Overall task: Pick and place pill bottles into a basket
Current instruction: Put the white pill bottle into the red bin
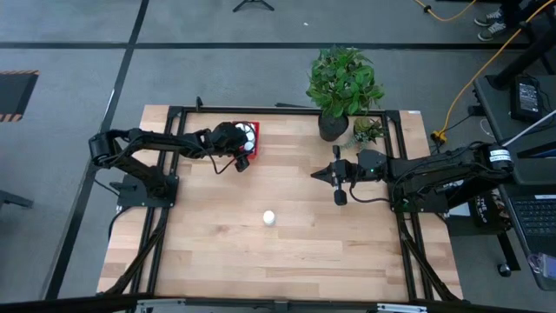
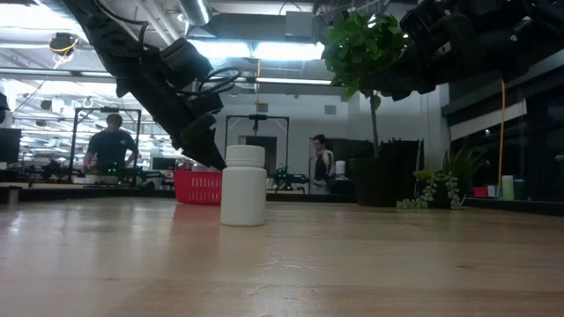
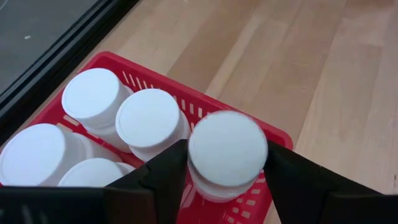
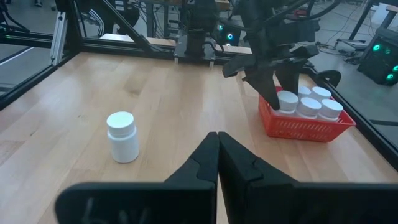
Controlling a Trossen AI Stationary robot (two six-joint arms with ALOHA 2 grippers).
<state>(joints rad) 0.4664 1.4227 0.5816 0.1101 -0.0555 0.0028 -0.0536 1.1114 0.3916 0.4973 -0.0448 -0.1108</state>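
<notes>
The red basket [image 3: 205, 106] stands at the table's far left part [image 1: 253, 128] and holds several white pill bottles [image 3: 149, 121]. My left gripper [image 3: 227, 180] is over the basket's corner, opening around one more white bottle [image 3: 227, 149]; it also shows in the right wrist view [image 4: 281, 93]. One bottle [image 1: 270, 217] stands upright on its base alone mid-table, close in the low view [image 2: 243, 185]. My right gripper [image 4: 217, 142] is shut and empty, hovering at the table's right [image 1: 320, 174], facing the basket. My left gripper is letting go of the bottle between its two fingers, one on either side just below the cap [image 3: 193, 177]. The fingers come from above, slanting down. The bottle stands upright inside the basket's corner beside the others; I cannot tell whether its base rests on the basket floor.
A dark pot with a green plant [image 1: 340, 87] and a smaller plant [image 1: 368, 130] stand at the table's far right. Black frame rails [image 1: 165, 209] run along the table's sides. Bare wood lies around the lone bottle. People [image 2: 110, 150] are in the room behind.
</notes>
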